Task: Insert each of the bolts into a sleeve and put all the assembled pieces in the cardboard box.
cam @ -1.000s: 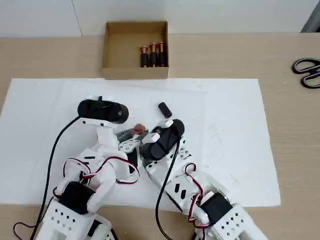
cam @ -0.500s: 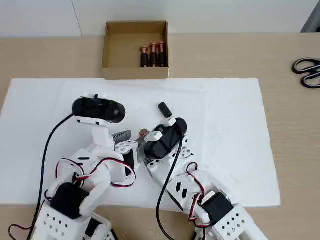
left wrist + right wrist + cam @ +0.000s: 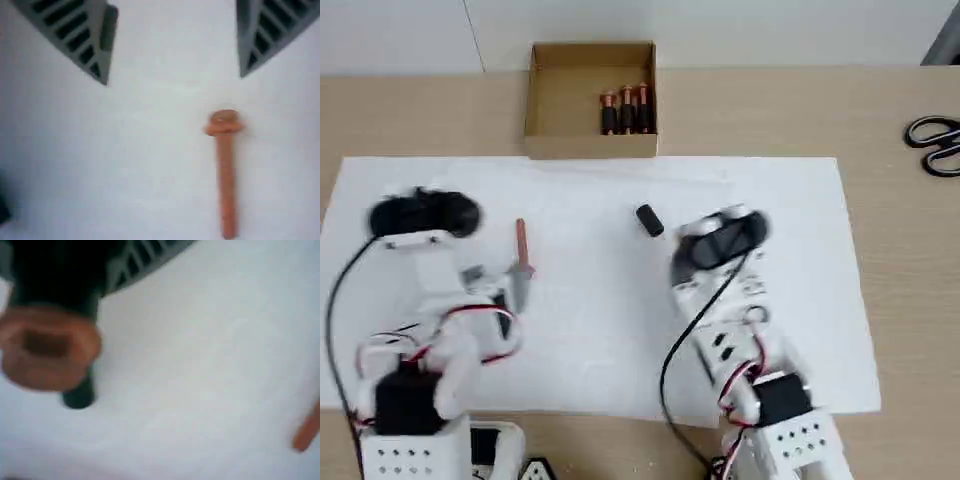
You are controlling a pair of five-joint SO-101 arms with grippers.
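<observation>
3 pcs [image 3: 626, 110], 1 bolt [image 3: 226, 170], 1 sleeve [image 3: 649, 220] — left gripper [image 3: 173, 77] spread, right gripper [image 3: 95, 280] pinching pc [image 3: 47, 347].

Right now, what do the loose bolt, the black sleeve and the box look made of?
The bolt looks like metal, copper-coloured with a dull finish. The sleeve is matte black, plastic or rubber, unclear which. The box is plain brown cardboard, matte.

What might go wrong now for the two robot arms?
The loose copper bolt lies flat on the white paper, off-centre, nearer one of the left gripper's open fingers; closing might nudge it away. The right arm holds an assembled copper bolt in a black sleeve close to the loose black sleeve and might knock it rolling.
</observation>
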